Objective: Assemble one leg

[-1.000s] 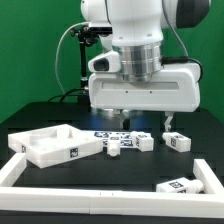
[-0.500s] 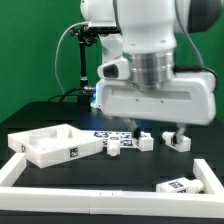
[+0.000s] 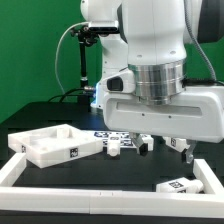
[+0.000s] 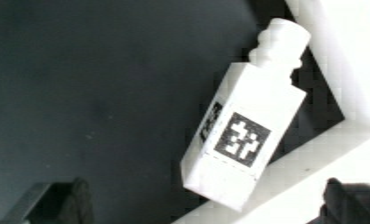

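Note:
A white leg (image 3: 180, 185) with a black marker tag lies flat at the front right, against the white border rail (image 3: 60, 196). In the wrist view the leg (image 4: 249, 125) lies slanted beside the rail (image 4: 342, 140), its narrow screw end pointing away. My gripper (image 3: 169, 151) hangs open and empty above and just behind the leg. In the wrist view the gripper (image 4: 203, 204) straddles the leg's near end, with dark fingertips (image 4: 57, 200) wide apart on either side. The white square tabletop (image 3: 50, 147) lies at the exterior view's left.
More white legs (image 3: 117, 146) lie behind the gripper in the middle. The marker board (image 3: 104, 134) lies flat behind them. A black cable and stand (image 3: 82, 60) rise at the back before a green backdrop.
The gripper has moved to the exterior view's right and lower, from above the middle legs to over the leg at the front right. The jaws stay open.

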